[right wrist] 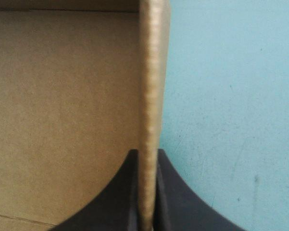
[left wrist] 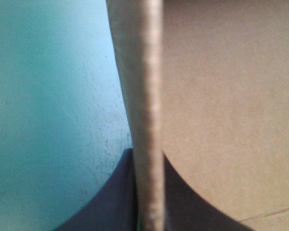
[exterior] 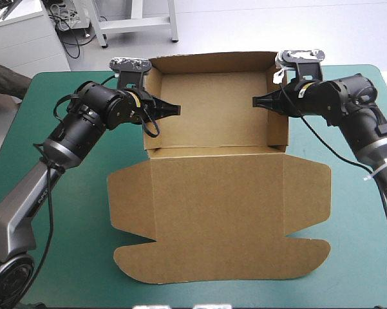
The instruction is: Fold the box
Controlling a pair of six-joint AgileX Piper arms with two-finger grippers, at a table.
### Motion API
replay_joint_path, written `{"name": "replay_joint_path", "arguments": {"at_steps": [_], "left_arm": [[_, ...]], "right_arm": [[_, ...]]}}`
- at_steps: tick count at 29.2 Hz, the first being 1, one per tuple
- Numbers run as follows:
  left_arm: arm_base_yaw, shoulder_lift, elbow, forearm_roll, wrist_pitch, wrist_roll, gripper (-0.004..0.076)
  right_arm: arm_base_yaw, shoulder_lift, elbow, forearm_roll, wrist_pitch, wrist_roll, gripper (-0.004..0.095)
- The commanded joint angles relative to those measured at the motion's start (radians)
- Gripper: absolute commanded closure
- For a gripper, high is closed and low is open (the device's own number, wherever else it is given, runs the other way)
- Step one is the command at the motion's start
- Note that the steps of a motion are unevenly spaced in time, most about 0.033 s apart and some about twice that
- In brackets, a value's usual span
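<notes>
Two side walls of the box (exterior: 216,112) are standing, and each is being gripped. The left gripper (exterior: 172,109) is pinching the left wall (left wrist: 146,96) between its nearly closed black fingers (left wrist: 101,209), and the right gripper (exterior: 259,102) is pinching the right wall (right wrist: 151,96) likewise (probably steadying both tucks upright). The box is held up mid-frame above the teal-green cover (exterior: 71,244), tray at upper centre, lid (exterior: 219,212) flat below.

Open brown box (exterior: 219,212) of matt cardboard: faces smooth, cut wall edges ribbed and rough. Around the box, teal-green cover (exterior: 84,257) of the worktop: matt, finely scuffed. On the box walls, left pincer (exterior: 175,109) and right pincer (exterior: 257,102): black, dull, smooth, plastic by appearance.
</notes>
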State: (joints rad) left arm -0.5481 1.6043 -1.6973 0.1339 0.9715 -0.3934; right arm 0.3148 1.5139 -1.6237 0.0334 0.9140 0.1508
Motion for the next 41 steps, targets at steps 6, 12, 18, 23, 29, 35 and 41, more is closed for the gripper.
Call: {"name": "replay_joint_path", "arguments": {"at_steps": [6, 12, 18, 23, 29, 35, 41], "left_arm": [[-0.015, 0.070, -0.034, -0.093, -0.029, 0.019, 0.0754], [-0.015, 0.152, -0.034, -0.096, 0.015, 0.025, 0.0754], [-0.015, 0.211, -0.034, -0.096, 0.042, 0.030, 0.0754], [-0.015, 0.251, -0.034, -0.096, 0.056, 0.063, 0.0754], [-0.013, 0.275, -0.034, -0.146, 0.091, 0.120, 0.0754], [0.004, 0.277, -0.034, -0.164, 0.202, 0.140, 0.0610], [0.028, 0.277, -0.034, -0.205, 0.246, 0.140, 0.0296]], "right_arm": [[0.006, 0.067, -0.029, 0.056, 0.039, -0.007, 0.0925], [0.006, 0.158, -0.029, 0.056, 0.110, -0.010, 0.0926], [0.006, 0.237, -0.029, 0.056, 0.174, -0.033, 0.0926], [0.006, 0.296, -0.029, 0.059, 0.205, -0.048, 0.0926], [0.006, 0.331, -0.029, 0.056, 0.259, -0.048, 0.0925], [0.006, 0.326, -0.030, 0.048, 0.297, -0.051, 0.0787], [0.006, 0.326, -0.030, 0.050, 0.326, -0.051, 0.0289]]}}
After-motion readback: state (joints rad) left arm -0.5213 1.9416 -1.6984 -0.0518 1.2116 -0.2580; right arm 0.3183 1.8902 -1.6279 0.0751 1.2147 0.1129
